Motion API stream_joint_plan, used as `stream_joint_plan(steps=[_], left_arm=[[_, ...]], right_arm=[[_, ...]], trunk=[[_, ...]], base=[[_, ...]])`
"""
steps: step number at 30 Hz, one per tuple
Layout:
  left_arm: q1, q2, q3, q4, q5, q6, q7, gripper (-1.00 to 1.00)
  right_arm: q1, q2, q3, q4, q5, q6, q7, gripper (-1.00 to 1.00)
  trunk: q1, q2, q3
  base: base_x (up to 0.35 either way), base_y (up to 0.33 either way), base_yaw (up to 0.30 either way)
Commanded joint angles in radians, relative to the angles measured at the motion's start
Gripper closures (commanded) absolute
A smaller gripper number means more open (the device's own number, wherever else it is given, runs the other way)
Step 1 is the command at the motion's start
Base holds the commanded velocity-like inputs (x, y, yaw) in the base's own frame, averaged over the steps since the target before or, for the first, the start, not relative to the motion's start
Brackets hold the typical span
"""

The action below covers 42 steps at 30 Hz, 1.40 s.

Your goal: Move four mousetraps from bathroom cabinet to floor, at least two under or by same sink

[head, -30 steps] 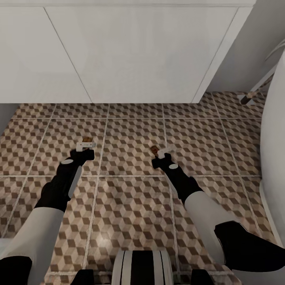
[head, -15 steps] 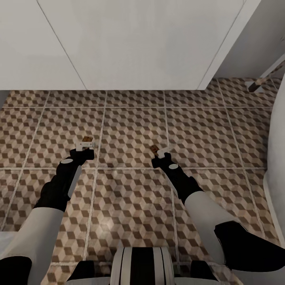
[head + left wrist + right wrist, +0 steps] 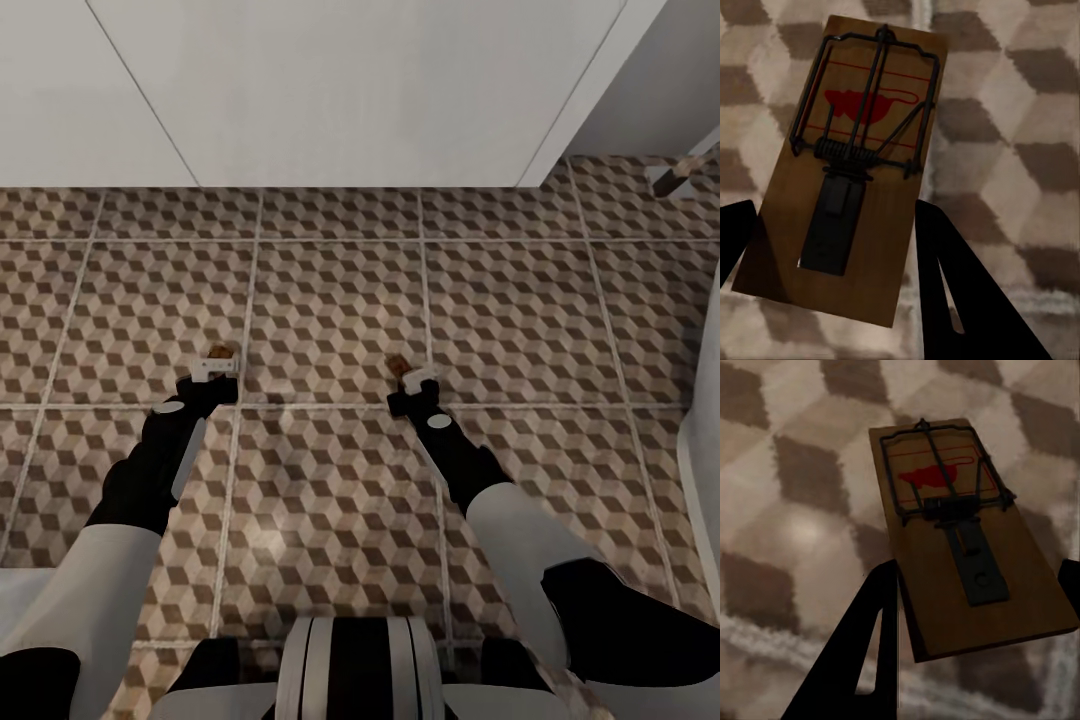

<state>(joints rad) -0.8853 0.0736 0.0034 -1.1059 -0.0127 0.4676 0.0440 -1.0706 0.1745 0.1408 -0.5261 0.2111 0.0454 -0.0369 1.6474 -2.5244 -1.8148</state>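
The left gripper (image 3: pixel 214 368) is holding a mousetrap (image 3: pixel 221 352) out over the bathroom floor (image 3: pixel 330 300), a little short of the white sink front (image 3: pixel 330 90) that is rising ahead. In the left wrist view its two dark fingers (image 3: pixel 967 292) are sitting against the long edges of that mousetrap (image 3: pixel 851 165) near its back end, closed on the board and leaving the wire bar and spring clear.

The board is looking thin, flat and rigid, and I am judging it to be very light, so a gentle pinch across the width should be carrying it without trouble. The wood edges are giving a plain, dry surface for the pads. The wire parts and the red-printed bait end are the places to be avoiding, since a sprung bar could be jolting the trap out of the hold.

Moving right, the right gripper (image 3: pixel 418 381) is carrying a second mousetrap (image 3: pixel 398 363) in much the same way, over the same tiles and about level with the first. In the right wrist view one finger (image 3: pixel 874 660) is lying along the side of the board (image 3: pixel 967 547) near its rear corner. The other is barely peeking in at the frame edge, so the grip is reading as closed on the trap, with the trap angled a little against the tile pattern below.

Being so flat, either trap is likely to be lying steady once lowered onto the tiles.
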Motion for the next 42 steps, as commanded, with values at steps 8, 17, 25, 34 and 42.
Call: stream_joint_plan(steps=[8, 17, 25, 34, 42], left_arm=[[0.0, 0.0, 0.0, 0.0, -0.004, 0.0, 0.002, 1.0], [0.0, 0.0, 0.0, -0.001, -0.003, 0.0, 0.002, 1.0], [0.0, -0.001, -0.002, -0.035, -0.004, 0.0, 0.002, 1.0], [0.0, -0.006, 0.002, -0.134, 0.0, 0.005, 0.001, 1.0], [-0.024, -0.039, 0.006, -0.113, -0.002, 0.255, -0.001, 1.0]], right_arm=[[0.0, 0.0, 0.0, 0.0, -0.001, -0.012, -0.004, 1.0], [0.0, 0.0, 0.0, 0.0, -0.001, -0.016, -0.004, 1.0], [0.0, 0.0, -0.002, -0.017, 0.001, -0.15, -0.032, 1.0], [-0.003, 0.0, -0.001, -0.139, 0.011, 0.008, -0.127, 1.0], [-0.012, 0.0, -0.001, -0.153, 0.129, 0.059, -0.13, 1.0]], trunk=[[0.003, -0.002, -0.018], [0.005, -0.003, -0.018], [0.005, -0.003, -0.018], [0.005, -0.003, -0.018], [0.005, -0.003, -0.018]], base=[[0.0, 0.0, 0.0], [0.0, 0.0, 0.0], [0.0, 0.0, 0.0], [0.0, 0.0, 0.0], [0.0, 0.0, 0.0]])
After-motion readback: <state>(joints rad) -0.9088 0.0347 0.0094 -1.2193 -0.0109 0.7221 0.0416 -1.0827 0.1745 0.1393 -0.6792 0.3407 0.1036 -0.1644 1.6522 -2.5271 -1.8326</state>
